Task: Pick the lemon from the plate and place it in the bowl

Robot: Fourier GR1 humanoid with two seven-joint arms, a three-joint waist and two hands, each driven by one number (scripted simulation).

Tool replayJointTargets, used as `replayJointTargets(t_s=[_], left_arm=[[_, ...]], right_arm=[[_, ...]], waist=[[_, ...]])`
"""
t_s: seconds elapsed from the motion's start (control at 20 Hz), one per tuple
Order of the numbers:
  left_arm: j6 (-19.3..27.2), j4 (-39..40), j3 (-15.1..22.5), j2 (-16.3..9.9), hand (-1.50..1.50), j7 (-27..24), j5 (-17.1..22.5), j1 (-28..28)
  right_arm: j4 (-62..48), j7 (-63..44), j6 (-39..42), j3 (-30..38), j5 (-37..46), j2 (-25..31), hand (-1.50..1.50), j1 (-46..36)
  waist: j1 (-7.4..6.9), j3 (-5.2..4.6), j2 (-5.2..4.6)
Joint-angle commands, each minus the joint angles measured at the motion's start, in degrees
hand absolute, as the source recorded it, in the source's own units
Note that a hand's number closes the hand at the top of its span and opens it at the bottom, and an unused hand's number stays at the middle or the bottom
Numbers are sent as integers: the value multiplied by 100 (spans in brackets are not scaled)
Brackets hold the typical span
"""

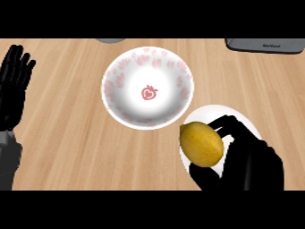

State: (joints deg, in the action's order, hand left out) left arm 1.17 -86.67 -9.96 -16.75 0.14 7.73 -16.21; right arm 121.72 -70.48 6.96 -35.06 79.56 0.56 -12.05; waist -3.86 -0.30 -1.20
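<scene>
Lemon [201,144] sits over the plate [211,110] with our right hand [247,156] curled round it, so we judge the grasp made and the carry to the bowl [121,76] not yet done.

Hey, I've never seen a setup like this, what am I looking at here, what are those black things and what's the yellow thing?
This is a view from a humanoid robot's head, looking steeply down at a wooden counter. The black shapes are its hands on grey forearms. The left hand rests open at the left edge, fingers up. The right hand curls round a yellow lemon over a white plate. Beside the plate sits a white bowl with pink strawberry markings, where the lemon should go. A grey appliance shows at the top.
</scene>
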Motion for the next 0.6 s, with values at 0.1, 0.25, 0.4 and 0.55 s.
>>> replayJointTargets(t_s=[0.1,0.25,0.4,0.55], left_arm=[[33,82,27,74,0,37,19,-146],[51,8,87,94,0,79,-29,-111],[-26,86,-25,4,0,101,82,-209],[62,267,68,85,0,-50,-87,-263]], right_arm=[[-1253,-1472,-206,659,-490,-53,150,-959],[-1906,-1473,-114,1033,-786,-53,150,-1330],[-2311,-1474,-875,1397,-906,-53,150,-1202],[-2638,-1474,-1421,1537,-1262,-53,-150,-1427]], waist=[[-25,8,10],[-86,14,19],[-92,28,-2],[-29,33,-15]])
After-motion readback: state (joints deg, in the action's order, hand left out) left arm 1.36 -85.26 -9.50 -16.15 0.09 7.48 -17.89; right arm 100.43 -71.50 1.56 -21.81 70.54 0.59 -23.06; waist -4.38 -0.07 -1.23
